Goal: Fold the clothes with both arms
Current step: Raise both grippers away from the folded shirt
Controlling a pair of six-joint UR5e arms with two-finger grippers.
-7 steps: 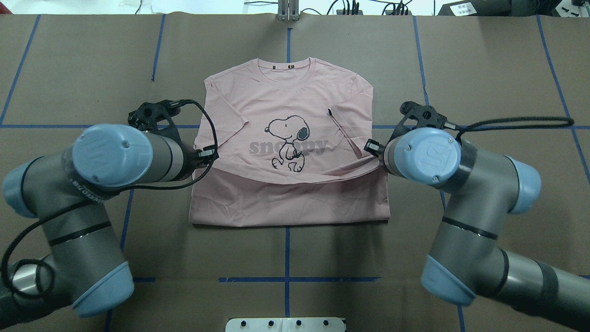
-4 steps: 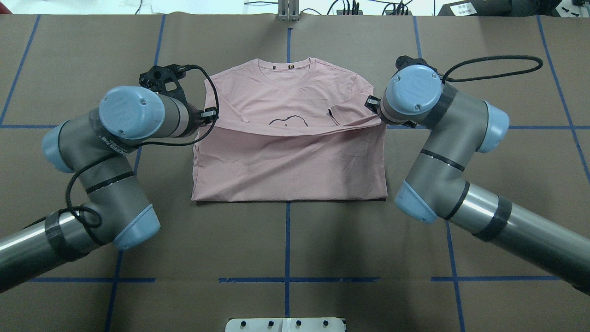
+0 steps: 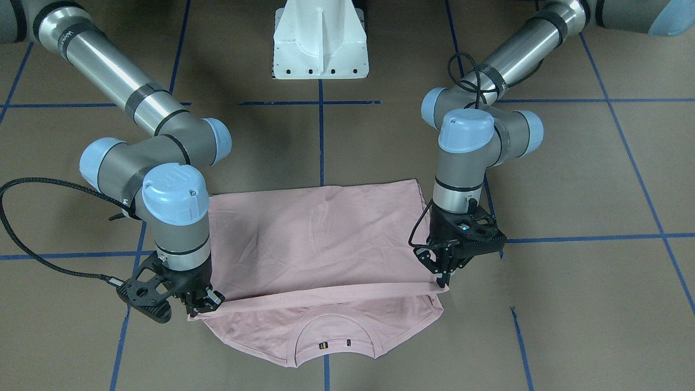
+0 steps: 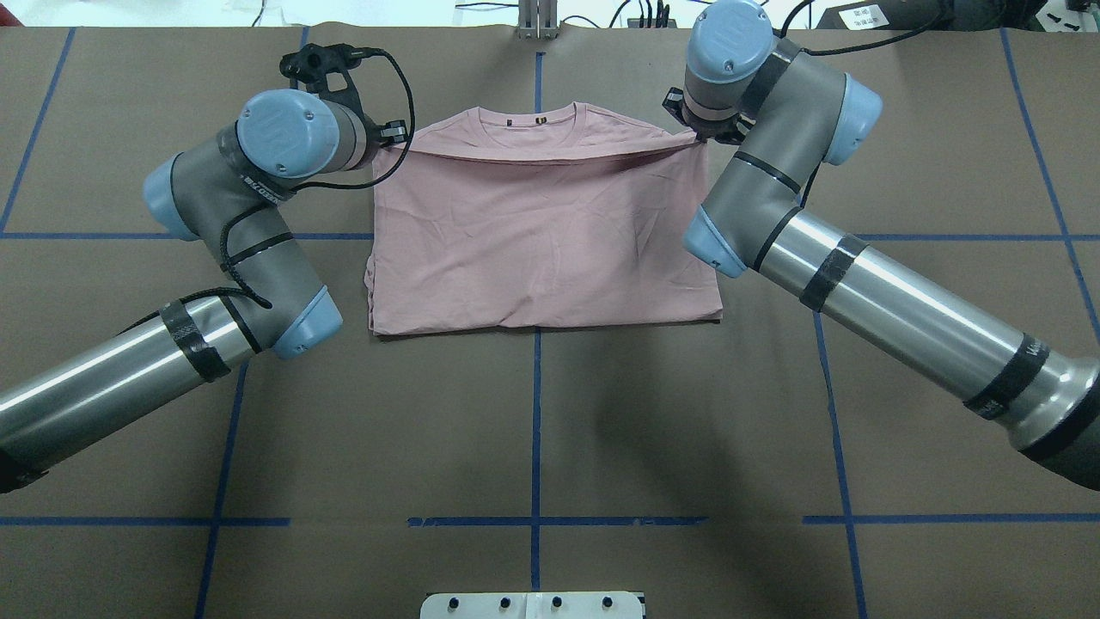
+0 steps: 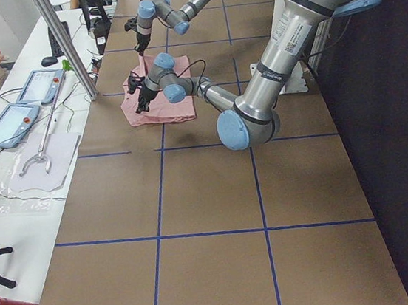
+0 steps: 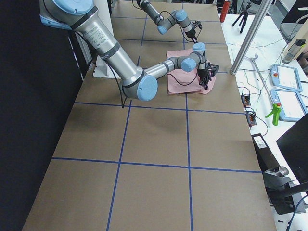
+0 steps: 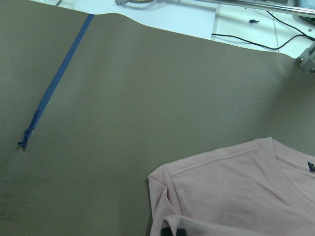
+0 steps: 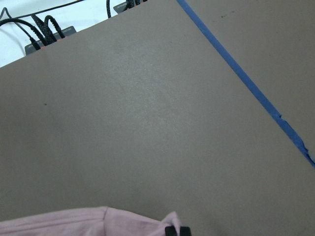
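lettering (image 4: 1035, 348) on the right arm (image 4: 868, 279) is too small to read.

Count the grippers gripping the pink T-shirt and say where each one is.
2. The left gripper pinches one corner of the folded-over edge of the pink T-shirt; the right gripper pinches the opposite corner. No other gripper shows.

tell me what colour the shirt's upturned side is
Plain pale pink, with no print showing on the T-shirt; the overhead exterior view shows it best.
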